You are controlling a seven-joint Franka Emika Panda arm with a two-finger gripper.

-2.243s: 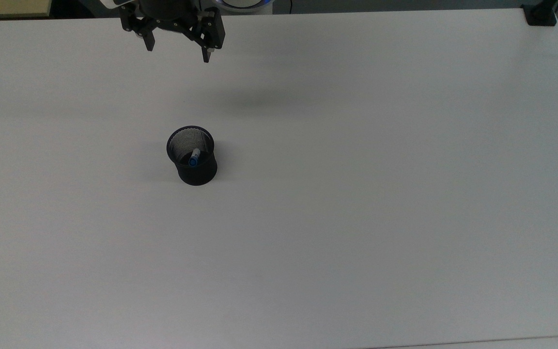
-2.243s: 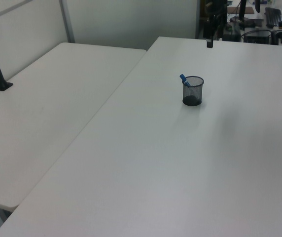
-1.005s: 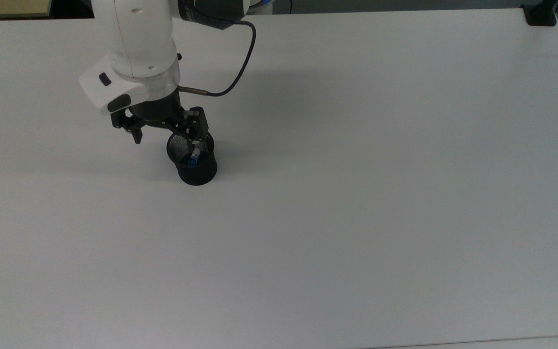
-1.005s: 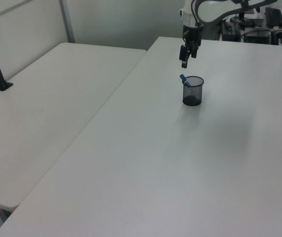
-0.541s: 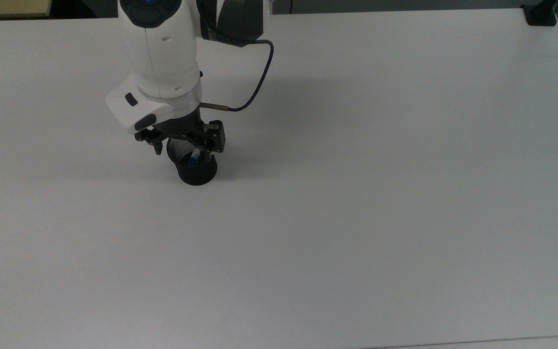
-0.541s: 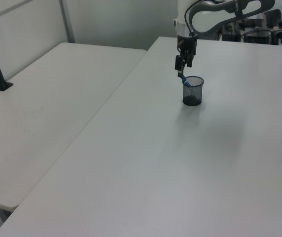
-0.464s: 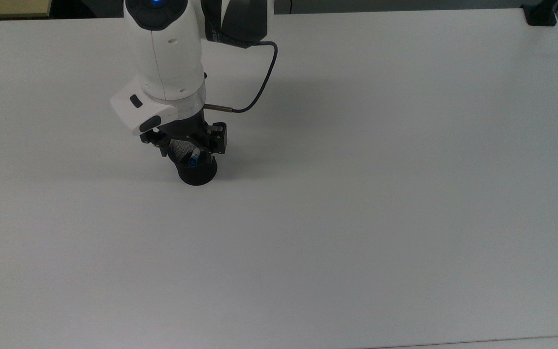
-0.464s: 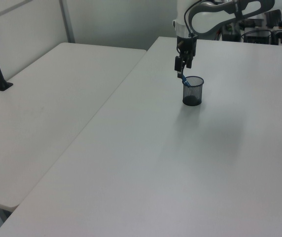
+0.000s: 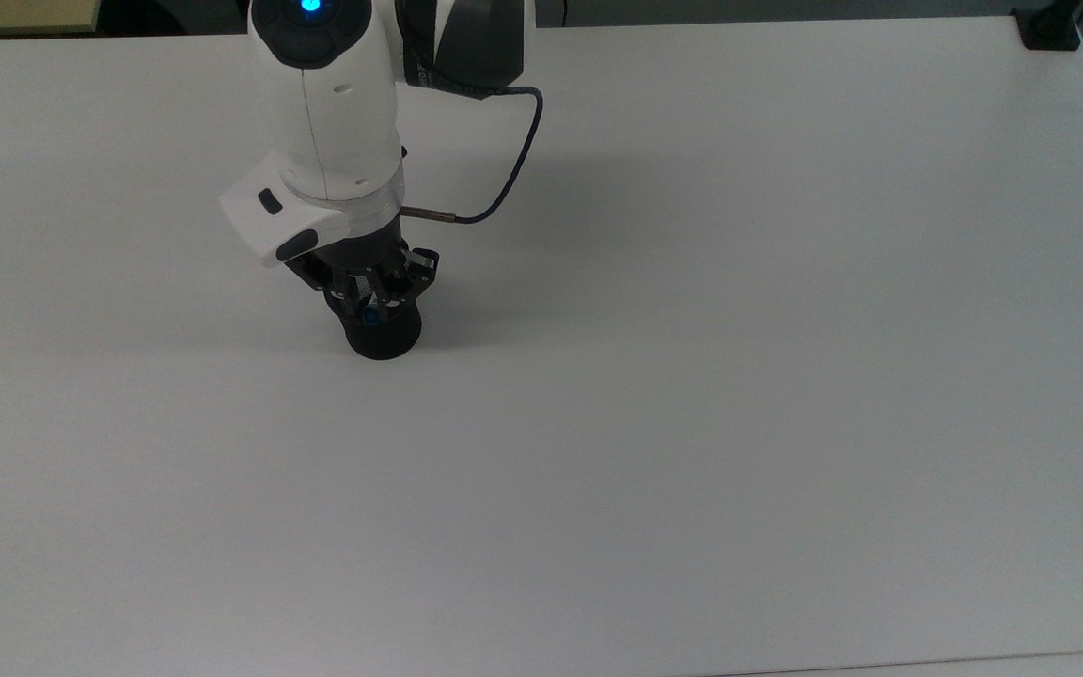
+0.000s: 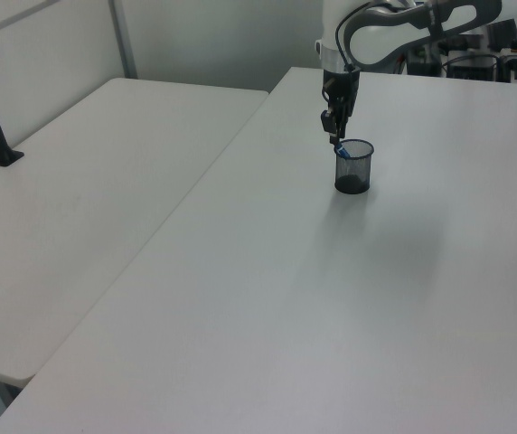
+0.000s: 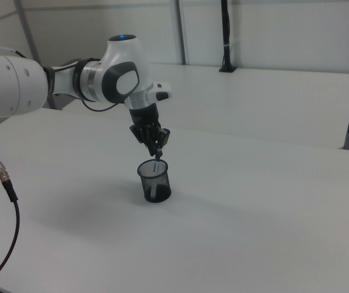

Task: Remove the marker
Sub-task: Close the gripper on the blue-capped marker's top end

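One overhead, two opposed oblique views

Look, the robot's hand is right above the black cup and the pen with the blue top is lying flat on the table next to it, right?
Not quite. The hand is right above the black cup, but the pen isn't lying flat on the table. It stands in the cup, leaning on the rim with its blue top poking out. The left view shows it.

The tool [image 9: 370,293] sits right over the black mesh cup [image 9: 382,336] — fingers closed around the marker [image 9: 369,315].
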